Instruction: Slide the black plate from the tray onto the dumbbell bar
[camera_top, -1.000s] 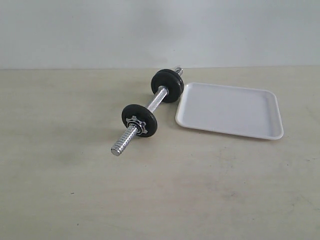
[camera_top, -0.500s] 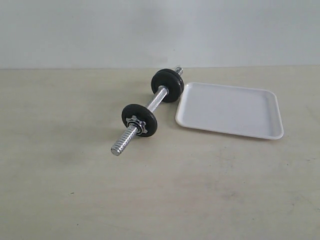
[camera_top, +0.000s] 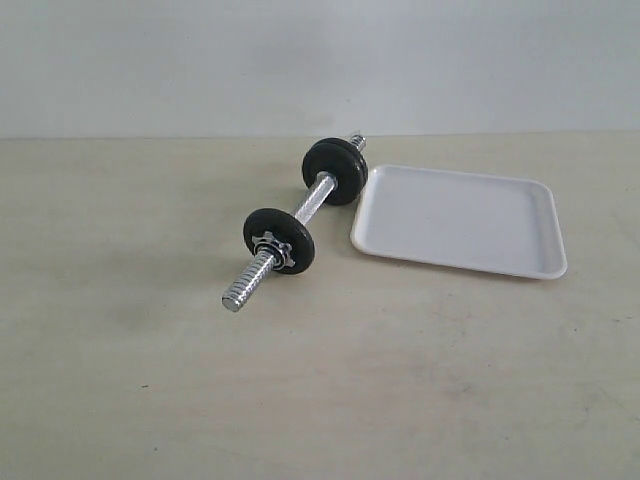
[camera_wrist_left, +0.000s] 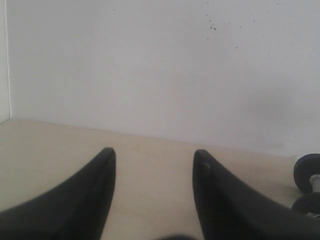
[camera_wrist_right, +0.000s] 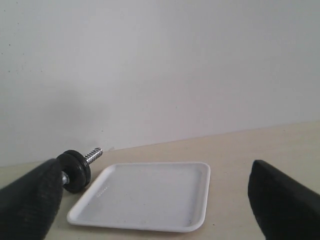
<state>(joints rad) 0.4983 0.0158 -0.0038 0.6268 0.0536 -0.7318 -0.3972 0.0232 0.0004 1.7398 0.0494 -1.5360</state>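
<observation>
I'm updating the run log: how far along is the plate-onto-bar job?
Done, it seems: the tray shows no plate, and the dumbbell bar carries a black plate near each end, the far plate by the tray and the near plate behind a nut. In hand: nothing; the left gripper and right gripper stand open and empty. Remaining: nothing visible, though which plate came from the tray cannot be told.

A: Surface?
B: Pale table (camera_top: 150, 400), lightly scuffed. White tray (camera_top: 545, 262) lies flat, right of centre.
A: Beside it?
B: Dumbbell bar (camera_top: 312, 197) (angled away), propped on near black plate (camera_top: 262, 225) and far black plate (camera_top: 335, 160), the latter just beside the tray's corner.
</observation>
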